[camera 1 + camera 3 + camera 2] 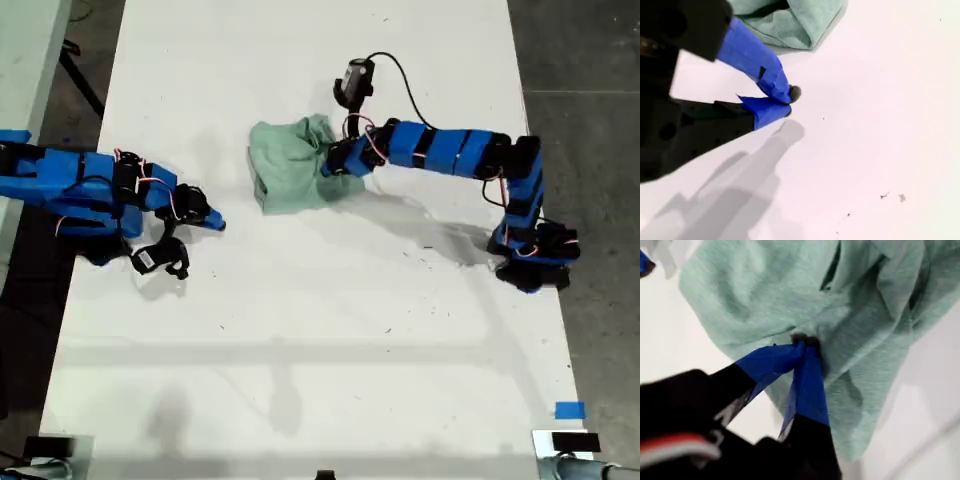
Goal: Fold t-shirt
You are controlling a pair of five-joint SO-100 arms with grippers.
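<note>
One t-shirt (pixel 292 165) bunched on table (pixel 330 330) | my first gripper (pixel 805 342) fingers clamped on it | my second gripper (pixel 787 102) fingers together

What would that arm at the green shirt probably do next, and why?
Probably lift and draw the pinched cloth outward to spread it. My first gripper is shut on the t-shirt, which lies bunched and creased on the table. My second gripper is shut on nothing, apart from the cloth.

Both arms: blue segments, black joints, red-white wires; blue-taped gripper fingers (pixel 807 385), black tips.
</note>
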